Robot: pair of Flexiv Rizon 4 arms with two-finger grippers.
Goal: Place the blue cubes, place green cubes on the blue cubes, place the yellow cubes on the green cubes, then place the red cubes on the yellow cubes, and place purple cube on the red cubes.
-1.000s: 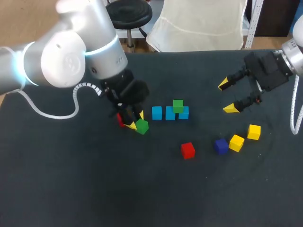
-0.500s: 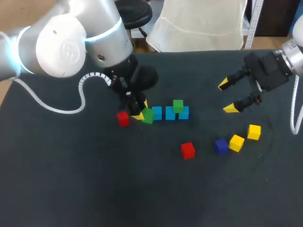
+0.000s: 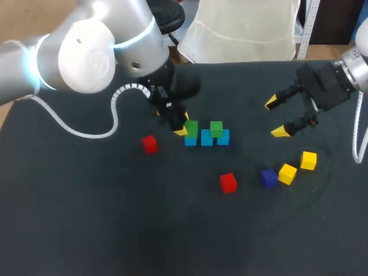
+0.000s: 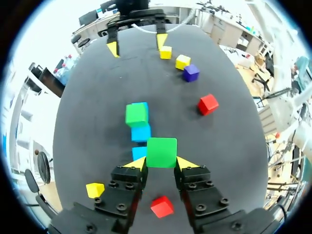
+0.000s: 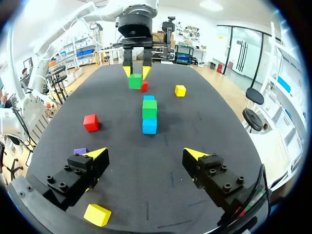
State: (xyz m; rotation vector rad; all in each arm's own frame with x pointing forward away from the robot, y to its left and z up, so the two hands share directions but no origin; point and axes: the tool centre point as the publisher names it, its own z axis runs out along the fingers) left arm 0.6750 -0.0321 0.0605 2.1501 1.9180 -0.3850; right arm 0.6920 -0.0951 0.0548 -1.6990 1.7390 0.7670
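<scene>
Three blue cubes (image 3: 207, 138) lie in a row mid-table, and one green cube (image 3: 216, 129) rests on the right pair. My left gripper (image 3: 187, 127) is shut on a second green cube (image 3: 191, 127), held just above the row's left blue cube (image 3: 190, 140). In the left wrist view that green cube (image 4: 161, 152) sits between the yellow fingertips (image 4: 138, 163), over the blue row (image 4: 141, 132). My right gripper (image 3: 275, 118) hangs open and empty at the right, and in its own view the right gripper (image 5: 146, 154) faces the blue and green cubes (image 5: 149, 117).
Loose cubes on the table: a red one (image 3: 149, 144) left of the row, another red (image 3: 228, 182) in front, then purple (image 3: 268, 177) and two yellow (image 3: 287, 173) (image 3: 309, 160) at the right. A third yellow cube (image 4: 95, 189) lies near my left gripper.
My left gripper carried the green cube up and to the right, from beside the left red cube to just over the left blue cube. The right arm stayed still.
</scene>
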